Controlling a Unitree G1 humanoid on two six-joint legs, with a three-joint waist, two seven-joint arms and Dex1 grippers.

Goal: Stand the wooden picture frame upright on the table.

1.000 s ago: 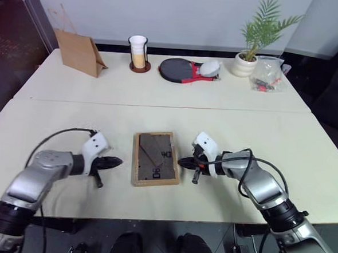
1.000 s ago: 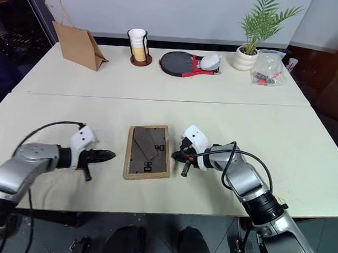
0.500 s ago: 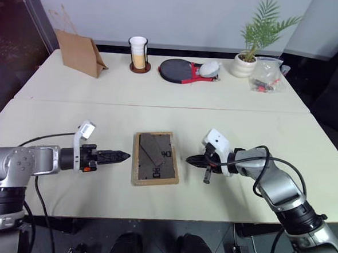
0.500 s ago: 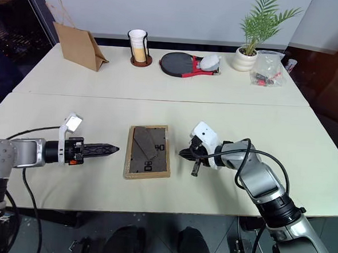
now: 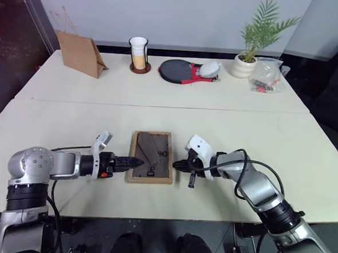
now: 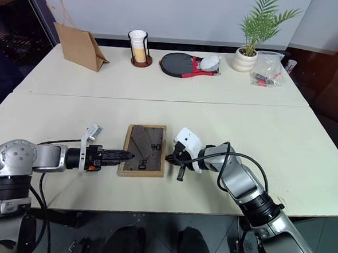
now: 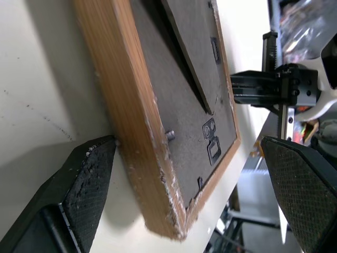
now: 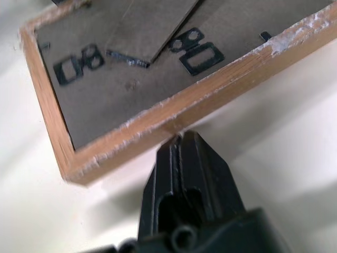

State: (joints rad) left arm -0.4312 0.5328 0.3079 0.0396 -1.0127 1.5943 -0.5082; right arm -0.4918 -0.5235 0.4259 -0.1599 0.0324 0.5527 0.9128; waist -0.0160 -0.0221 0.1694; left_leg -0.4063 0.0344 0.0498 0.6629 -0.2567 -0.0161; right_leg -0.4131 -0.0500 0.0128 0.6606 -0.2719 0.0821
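The wooden picture frame (image 5: 151, 157) lies face down on the table (image 5: 255, 126), its dark back panel and folded stand facing up. My left gripper (image 5: 137, 162) is open at the frame's left edge. In the left wrist view its fingers (image 7: 89, 184) stand wide apart, one low against the frame's wooden edge (image 7: 131, 110), the other beyond the back panel. My right gripper (image 5: 176, 164) is shut, and its tip (image 8: 184, 142) touches the frame's right edge (image 8: 174, 113).
Along the far side of the table stand a brown paper bag (image 5: 79, 53), a cup on a coaster (image 5: 138, 53), a black and red paddle (image 5: 184, 70), a potted plant (image 5: 247, 59) and a clear plastic bag (image 5: 267, 74). A seam (image 5: 159, 106) crosses the tabletop.
My left gripper rolled, opened and moved right to the frame's left edge. My right gripper backed off, then returned to the right edge. The frame slid slightly left.
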